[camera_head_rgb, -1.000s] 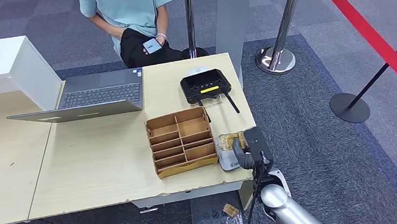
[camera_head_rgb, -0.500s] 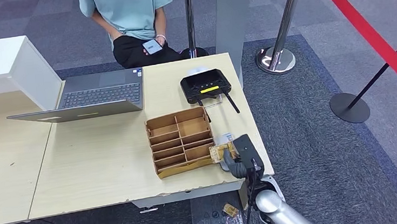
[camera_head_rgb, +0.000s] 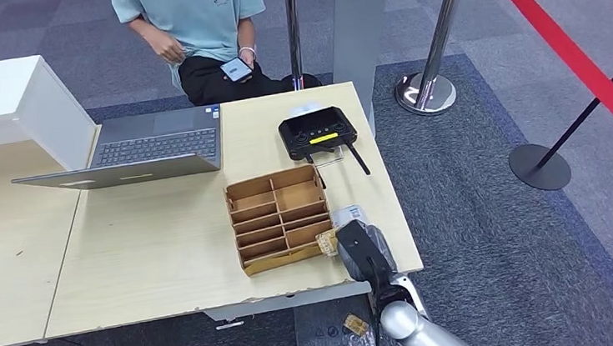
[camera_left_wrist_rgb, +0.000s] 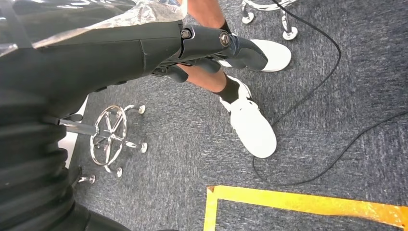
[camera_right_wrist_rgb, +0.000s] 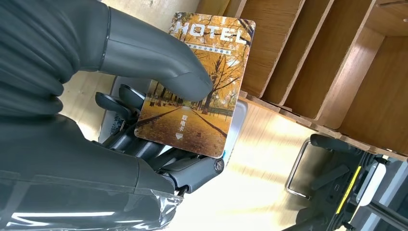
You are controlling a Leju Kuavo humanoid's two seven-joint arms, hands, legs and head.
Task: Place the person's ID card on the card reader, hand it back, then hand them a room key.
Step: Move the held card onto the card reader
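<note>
My right hand [camera_head_rgb: 361, 256] hovers over the near right corner of the table, beside the wooden organizer [camera_head_rgb: 279, 217]. It pinches a hotel room key card [camera_right_wrist_rgb: 197, 96] with an autumn-tree print between its thumb [camera_right_wrist_rgb: 159, 62] and the darker fingers. In the head view the card [camera_head_rgb: 327, 242] pokes out toward the organizer's right wall. A flat white-grey device [camera_head_rgb: 349, 216] lies under the hand, partly hidden. The person [camera_head_rgb: 189, 16] in a teal shirt sits at the far side, holding a phone [camera_head_rgb: 235, 69]. My left hand [camera_left_wrist_rgb: 211, 43] hangs over the floor, holding nothing.
A black terminal [camera_head_rgb: 317, 132] with a yellow strip sits behind the organizer. An open laptop [camera_head_rgb: 142, 150] and a white box [camera_head_rgb: 21, 102] are at the left. Stanchion posts [camera_head_rgb: 428, 87] and a red belt stand to the right. Someone's white shoes [camera_left_wrist_rgb: 252, 125] are near my left side.
My right hand has moved left along the table edge with the key card, up to the organizer's side. The person's arm has lifted away from their pocket.
</note>
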